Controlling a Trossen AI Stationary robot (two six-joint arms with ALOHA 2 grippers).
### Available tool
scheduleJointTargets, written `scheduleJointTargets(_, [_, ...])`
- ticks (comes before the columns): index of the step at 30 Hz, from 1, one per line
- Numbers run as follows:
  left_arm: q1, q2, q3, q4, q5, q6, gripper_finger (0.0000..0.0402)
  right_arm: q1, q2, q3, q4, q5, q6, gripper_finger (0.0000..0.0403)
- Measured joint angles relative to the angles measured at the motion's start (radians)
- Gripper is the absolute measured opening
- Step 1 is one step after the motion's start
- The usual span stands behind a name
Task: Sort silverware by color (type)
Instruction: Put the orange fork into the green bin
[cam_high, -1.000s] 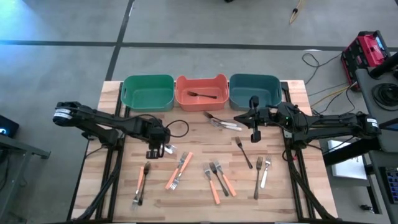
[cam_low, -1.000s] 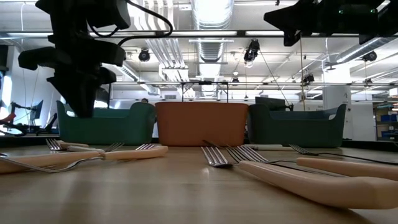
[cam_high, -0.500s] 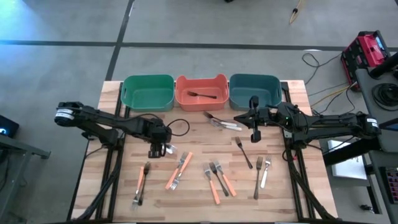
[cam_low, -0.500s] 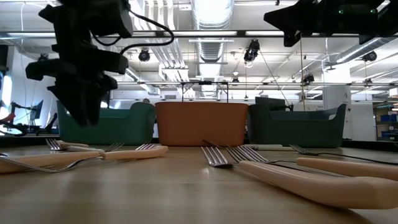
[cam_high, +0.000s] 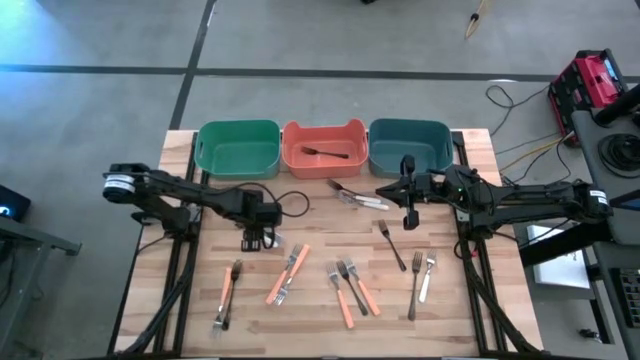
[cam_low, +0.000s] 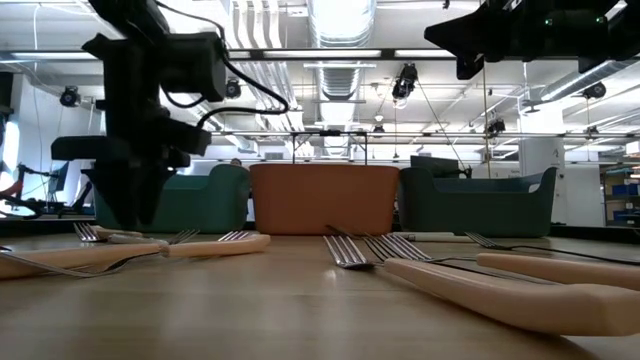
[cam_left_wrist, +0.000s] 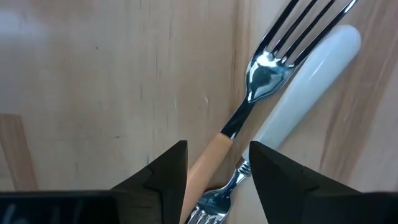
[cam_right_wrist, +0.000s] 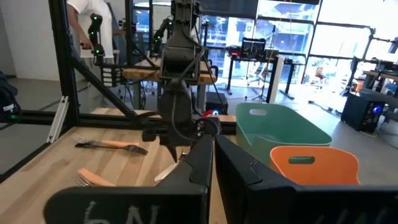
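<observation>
Left wrist view: my left gripper (cam_left_wrist: 214, 171) open, empty, straddling orange-handled fork (cam_left_wrist: 245, 118) beside white-handled fork (cam_left_wrist: 305, 84) on table (cam_left_wrist: 93, 81). I centre on handle, avoid neighbour. Right gripper (cam_high: 408, 208) shut, waiting.

tabletop (cam_high: 470, 300): pale wood planks, visible grain, smooth with a soft sheen
green bin (cam_high: 238, 149): moulded plastic, matt
orange bin (cam_high: 323, 148): moulded plastic, matt
teal bin (cam_high: 410, 146): moulded plastic, matt
fork tines (cam_left_wrist: 303, 30): polished metal, mirror-bright
orange fork handle (cam_left_wrist: 202, 170): smooth plastic, low gloss
white fork handle (cam_left_wrist: 309, 84): smooth plastic, glossy with soft highlights
dark fork in the orange bin (cam_high: 324, 152): dark, finish too small to tell
left tool (cam_left_wrist: 216, 180): black fingers, hard plastic look, matt, slightly grainy
right tool (cam_right_wrist: 212, 163): black, matt, smooth faces
floor (cam_high: 100, 40): grey, smooth, dull shine
</observation>
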Motion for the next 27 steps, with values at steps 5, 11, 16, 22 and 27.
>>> scheduleJointTargets(5, [0.007,0.011,0.000,0.014,-0.003,0.043,0.0155,0.000,0.000,0.000,0.000,0.000,0.000,0.0009])
scheduleJointTargets(11, [0.029,0.034,-0.001,0.018,-0.033,0.074,0.0155,0.000,0.000,0.000,0.000,0.000,0.005,0.0009])
scheduleJointTargets(16, [0.033,0.049,-0.004,0.022,-0.034,0.086,0.0155,0.000,0.000,0.000,0.000,0.000,0.005,0.0009])
scheduleJointTargets(22, [0.034,0.064,-0.004,0.027,-0.035,0.087,0.0155,0.000,0.000,0.000,0.000,0.000,0.005,0.0009])
scheduleJointTargets(27, [0.046,0.071,-0.003,0.032,-0.025,0.088,0.0139,0.000,0.000,0.000,0.000,0.000,0.005,0.0009])
